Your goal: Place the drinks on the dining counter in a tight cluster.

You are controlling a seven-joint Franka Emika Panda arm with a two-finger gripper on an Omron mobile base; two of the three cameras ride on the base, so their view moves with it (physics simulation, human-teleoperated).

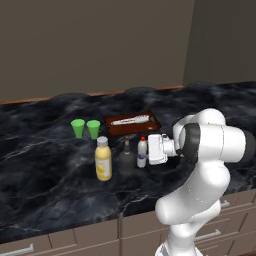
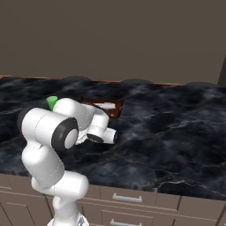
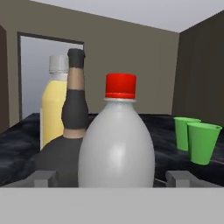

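Observation:
Three drinks stand close together on the dining counter [image 1: 50, 150]: a yellow bottle [image 1: 103, 161] with a pale cap, a dark grey narrow-necked bottle [image 1: 126, 159] and a slim white red-capped bottle [image 1: 142, 152]. My gripper [image 1: 149, 150] reaches in from the right at the white bottle's level. In the hand view the white bottle [image 3: 116, 148] stands upright between my fingertips [image 3: 43, 177], with a gap on each side, so my gripper [image 3: 111, 177] is open. Behind it are the dark bottle [image 3: 74, 109] and the yellow bottle [image 3: 52, 109].
Two green cups [image 1: 77, 128] [image 1: 93, 129] stand just behind the bottles, the first also seen as a cup [image 2: 51, 102] beyond my arm. A brown tray [image 1: 132, 123] holding a pale utensil lies behind them. The counter [image 2: 167, 132] spreads wide to the right.

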